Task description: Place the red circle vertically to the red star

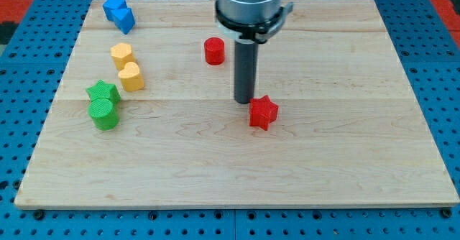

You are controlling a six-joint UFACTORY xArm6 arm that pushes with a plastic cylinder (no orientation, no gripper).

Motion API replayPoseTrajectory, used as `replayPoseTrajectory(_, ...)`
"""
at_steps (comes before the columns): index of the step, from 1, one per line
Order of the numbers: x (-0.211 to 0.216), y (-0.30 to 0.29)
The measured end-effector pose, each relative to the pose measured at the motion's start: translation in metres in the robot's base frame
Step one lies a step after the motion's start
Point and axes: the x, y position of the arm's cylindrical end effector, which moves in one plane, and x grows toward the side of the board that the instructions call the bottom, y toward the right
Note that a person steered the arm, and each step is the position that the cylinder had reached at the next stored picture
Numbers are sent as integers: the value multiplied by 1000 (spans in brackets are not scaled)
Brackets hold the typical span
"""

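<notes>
The red circle (214, 51) stands on the wooden board (345, 146) a little above and left of the middle. The red star (263, 113) lies near the board's middle, lower and to the right of the circle. My tip (244, 100) touches the board just at the star's upper left, very close to it or touching it. The rod rises from the tip to the arm at the view's top. The circle is apart from the rod, up and to its left.
At the board's left stand two blue blocks (118, 14) at the top corner, a yellow hexagon (122, 54), a yellow rounded block (131, 76), a green star (103, 93) and a green cylinder (103, 114). A blue pegboard surrounds the board.
</notes>
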Motion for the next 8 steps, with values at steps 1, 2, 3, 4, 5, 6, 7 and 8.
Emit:
replayPoseTrajectory(1, 19, 34)
replayPoseTrajectory(2, 23, 46)
replayPoseTrajectory(3, -46, 58)
replayPoseTrajectory(4, -136, 79)
replayPoseTrajectory(5, -154, -7)
replayPoseTrajectory(6, -150, -62)
replayPoseTrajectory(7, -93, -48)
replayPoseTrajectory(8, -90, 37)
